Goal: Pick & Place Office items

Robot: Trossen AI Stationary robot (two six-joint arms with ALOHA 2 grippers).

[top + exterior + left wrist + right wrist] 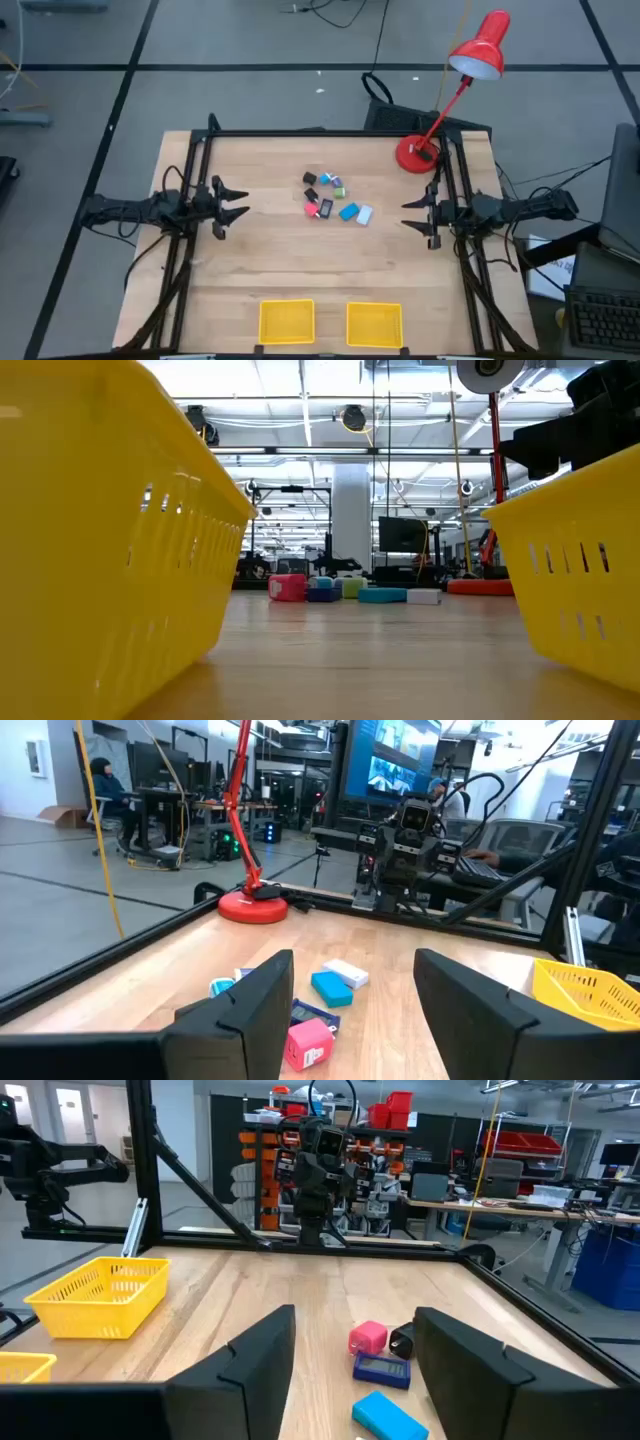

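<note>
high: office items [335,198] clustered frame centre on bench [270,260], left gripper [236,201] and right gripper [412,214] flanking, fingers spread, empty | low: items mid-frame between yellow trays [110,540] | wrists: items between fingers [250,1010]

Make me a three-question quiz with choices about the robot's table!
1. Where does the red lamp stand?
A. far right corner of the table
B. between the baskets
C. on the left edge

2. How many yellow baskets are there?
A. one
B. two
C. four

3. How are the left pincer and right pincer?
A. both open, empty
B. both gripping things
C. one holds a basket

Answers: 1 A, its base sits by the right arm's far side. 2 B, one basket beside another basket at the near edge. 3 A, fingers apart, the small office things lying untouched mid-table.
</note>
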